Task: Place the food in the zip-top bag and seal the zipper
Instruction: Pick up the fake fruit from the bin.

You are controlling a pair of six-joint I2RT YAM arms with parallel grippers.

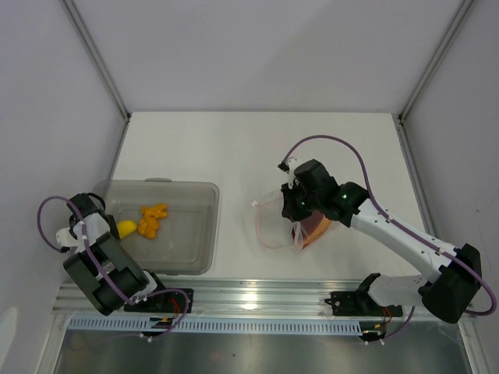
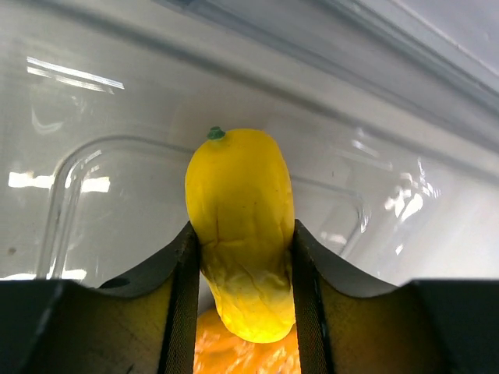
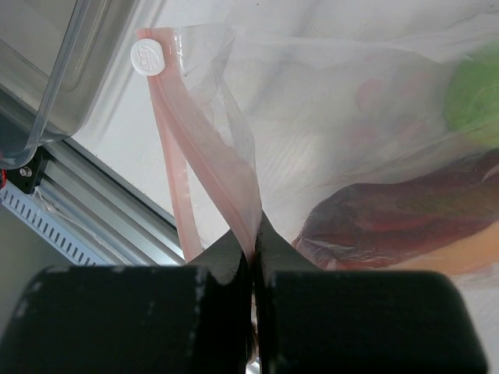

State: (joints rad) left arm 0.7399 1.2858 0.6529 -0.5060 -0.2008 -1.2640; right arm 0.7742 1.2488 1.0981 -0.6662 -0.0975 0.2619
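Observation:
My left gripper (image 2: 242, 257) is shut on a yellow toy fruit (image 2: 240, 226) with a small green stem, inside the grey bin (image 1: 187, 257); it shows yellow in the top view (image 1: 125, 228). Orange pieces (image 1: 152, 219) lie beside it in the bin. My right gripper (image 3: 253, 245) is shut on the pinkish zipper strip (image 3: 204, 164) of the clear zip-top bag (image 1: 273, 222), holding its mouth open. Through the plastic I see the dark-red slice (image 3: 405, 214) and the lime-green fruit (image 3: 472, 97). The white slider (image 3: 148, 58) sits at the strip's far end.
The grey translucent bin stands at the left front of the table. An aluminium rail (image 1: 257, 292) runs along the near edge. Grey walls (image 1: 257, 54) close in the back and sides. The bin's corner (image 3: 54, 86) shows in the right wrist view.

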